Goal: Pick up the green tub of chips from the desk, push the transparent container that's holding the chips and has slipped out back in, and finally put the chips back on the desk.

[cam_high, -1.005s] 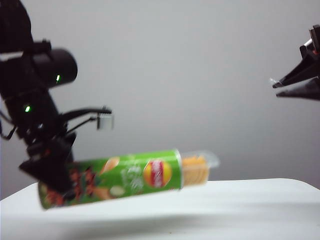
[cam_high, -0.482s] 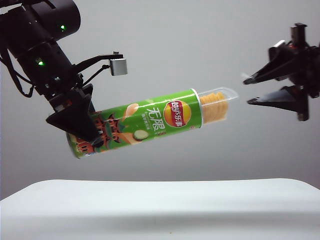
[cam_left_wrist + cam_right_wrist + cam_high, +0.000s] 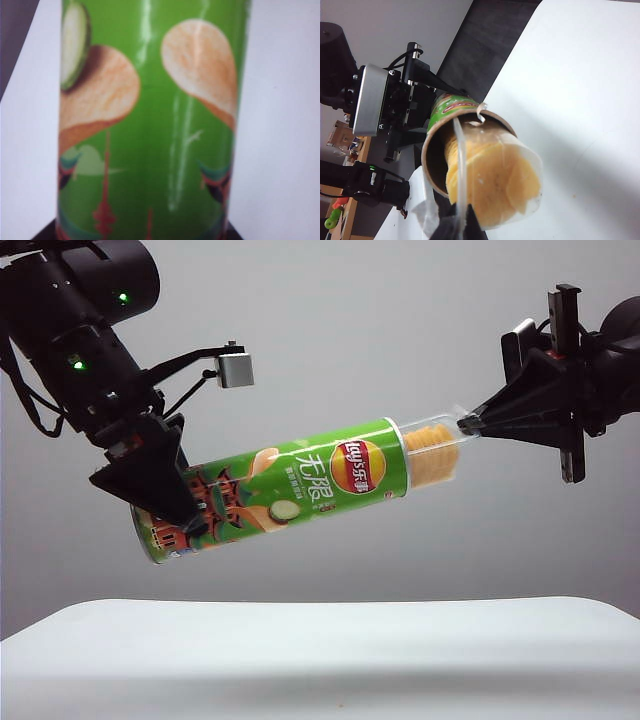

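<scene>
The green tub of chips [image 3: 300, 485] hangs tilted in the air above the desk [image 3: 320, 660], open end up and to the right. My left gripper [image 3: 165, 505] is shut on its lower end; up close the tub [image 3: 150, 125] fills that wrist view, with the left gripper [image 3: 142, 236] at its edges. The transparent container [image 3: 435, 445] sticks out of the open end, chips [image 3: 430, 455] inside. My right gripper [image 3: 465, 425] is shut at the container's outer end. In the right wrist view, the container's [image 3: 520, 165] thin rim runs between the right gripper's [image 3: 462, 230] black tips, beside the chips [image 3: 485, 175].
The white desk [image 3: 570, 75] lies well below the tub, with a plain grey wall behind. A small grey camera box [image 3: 237, 370] juts from the left arm above the tub. Shelving and clutter [image 3: 340, 145] show far beyond the left arm.
The left gripper has lifted the tub from just above the desk up into the air. The right gripper came in from the right, opened wide, then shut at the container's end.
</scene>
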Controlling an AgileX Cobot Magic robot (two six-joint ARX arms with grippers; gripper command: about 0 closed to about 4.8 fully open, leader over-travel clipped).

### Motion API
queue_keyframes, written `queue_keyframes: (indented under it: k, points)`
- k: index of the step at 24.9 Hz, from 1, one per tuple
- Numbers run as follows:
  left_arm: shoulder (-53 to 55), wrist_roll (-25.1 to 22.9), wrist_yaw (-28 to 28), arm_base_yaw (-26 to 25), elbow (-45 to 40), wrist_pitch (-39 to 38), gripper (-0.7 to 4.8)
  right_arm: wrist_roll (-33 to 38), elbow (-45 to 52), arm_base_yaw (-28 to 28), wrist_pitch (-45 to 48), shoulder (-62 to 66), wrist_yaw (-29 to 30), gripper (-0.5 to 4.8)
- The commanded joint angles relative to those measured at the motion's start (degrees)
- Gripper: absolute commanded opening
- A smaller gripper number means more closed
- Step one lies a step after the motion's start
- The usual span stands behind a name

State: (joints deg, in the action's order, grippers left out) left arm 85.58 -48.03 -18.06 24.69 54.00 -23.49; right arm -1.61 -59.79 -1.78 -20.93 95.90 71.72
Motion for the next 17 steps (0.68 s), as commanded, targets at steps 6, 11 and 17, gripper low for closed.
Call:
queue_keyframes:
  k: [6,11,17]
  points:
    - [-0.24,2.78,-4.44,1.22,0.13,3.89,2.79,-0.07,-0.11,-2.67,0.2,-0.22,0.61,-0.05]
    - [-0.24,3.06,-4.66,3.1,0.13,7.39,2.79,-0.07,-0.11,-6.23,0.66,-0.22,0.17,-0.06]
    - [-0.24,5.05,-5.2,3.63,0.13,9.38,2.79,0.35,-0.11,-7.21,0.98,-0.22,-0.13,-0.06]
